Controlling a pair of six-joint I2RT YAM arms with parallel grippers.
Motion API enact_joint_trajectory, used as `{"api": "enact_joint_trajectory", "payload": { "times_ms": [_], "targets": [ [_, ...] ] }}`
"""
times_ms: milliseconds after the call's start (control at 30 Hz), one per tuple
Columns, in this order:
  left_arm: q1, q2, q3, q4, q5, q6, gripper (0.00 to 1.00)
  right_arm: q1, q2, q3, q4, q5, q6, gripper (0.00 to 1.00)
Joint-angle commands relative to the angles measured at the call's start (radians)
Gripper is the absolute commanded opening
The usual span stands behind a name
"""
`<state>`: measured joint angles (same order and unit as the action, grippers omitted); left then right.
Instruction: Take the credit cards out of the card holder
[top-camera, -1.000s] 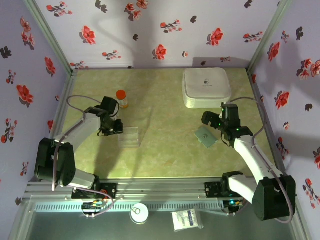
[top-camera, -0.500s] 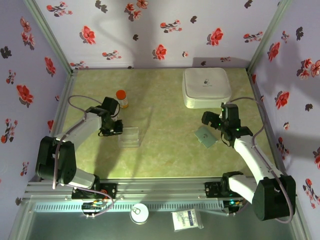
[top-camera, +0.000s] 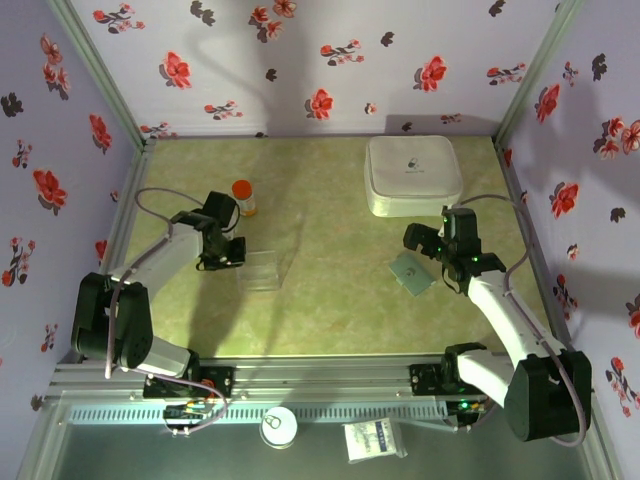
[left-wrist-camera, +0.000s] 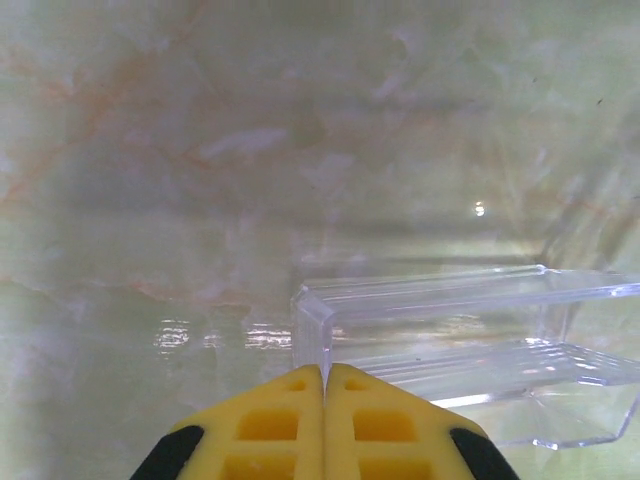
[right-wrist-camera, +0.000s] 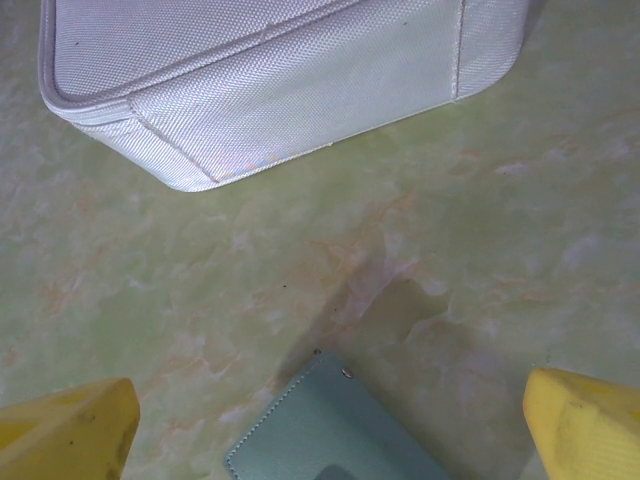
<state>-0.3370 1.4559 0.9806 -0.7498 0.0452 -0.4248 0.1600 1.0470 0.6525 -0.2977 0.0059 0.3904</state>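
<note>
At six o'clock under my spread right pincer (right-wrist-camera: 325, 440), holder (right-wrist-camera: 335, 425) looks thin, likely floppy: pinch its edge; left pincer (left-wrist-camera: 324, 380) pressed together.

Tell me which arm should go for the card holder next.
Right. Its end effector hangs open over the card holder, near the white case. The left end effector is shut at the clear box, across the table.
</note>
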Motion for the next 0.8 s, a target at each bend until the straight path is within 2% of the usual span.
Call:
{"api": "enact_joint_trajectory", "payload": {
  "times_ms": [0, 233, 500, 767],
  "targets": [
    [-0.013, 0.009, 0.06, -0.02, -0.008, -0.029, 0.0, 0.006, -0.009, -0.011, -0.006, 0.029, -0.001, 0.99],
    [-0.077, 0.115, 0.195, -0.022, -0.01, -0.067, 0.0, 0.007, 0.0, -0.018, 0.005, 0.039, -0.02, 0.99],
    [-0.166, 0.325, 0.432, -0.01, -0.007, -0.128, 0.0, 0.006, 0.02, -0.004, -0.017, 0.082, -0.051, 0.99],
    [-0.204, 0.522, 0.656, 0.001, 0.01, -0.179, 0.0, 0.006, 0.021, 0.003, -0.026, 0.067, -0.059, 0.99]
  ]
}}
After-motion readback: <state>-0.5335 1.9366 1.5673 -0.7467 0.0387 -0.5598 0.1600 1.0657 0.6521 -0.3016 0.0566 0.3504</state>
